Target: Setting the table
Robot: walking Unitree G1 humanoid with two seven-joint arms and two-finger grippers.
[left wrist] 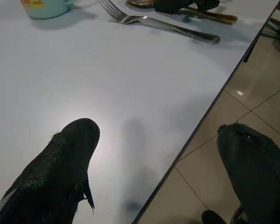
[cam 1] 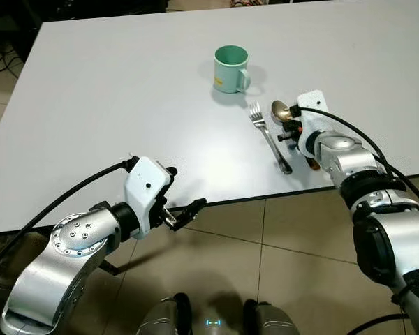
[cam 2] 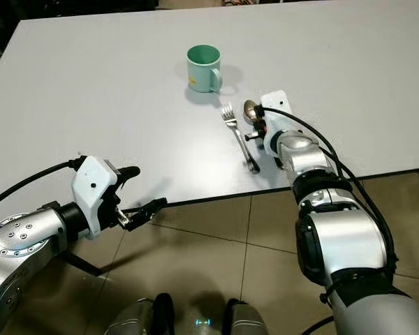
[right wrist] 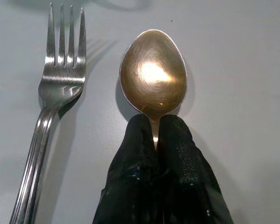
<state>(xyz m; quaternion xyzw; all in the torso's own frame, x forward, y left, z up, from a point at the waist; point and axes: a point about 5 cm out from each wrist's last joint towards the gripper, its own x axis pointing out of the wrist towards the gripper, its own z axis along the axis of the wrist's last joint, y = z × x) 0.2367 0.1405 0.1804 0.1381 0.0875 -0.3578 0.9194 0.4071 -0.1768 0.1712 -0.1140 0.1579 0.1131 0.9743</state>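
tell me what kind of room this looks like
Probably a dining area in a home, though that's a guess. A large white table stands on a tiled floor, set with a green mug, a fork and a spoon.

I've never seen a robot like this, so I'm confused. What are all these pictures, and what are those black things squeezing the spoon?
This is a walking robot with two silver arms. Two pictures come from cameras in its head, looking down at a white table. The other two come from little cameras on its wrists, looking along its fingers.

On the table stand a green mug and, nearer the robot, a silver fork with a gold-coloured spoon beside it.

The black things are the right gripper: its two fingers are pinched shut on the spoon's handle. The left gripper waits open at the table's edge, holding nothing.
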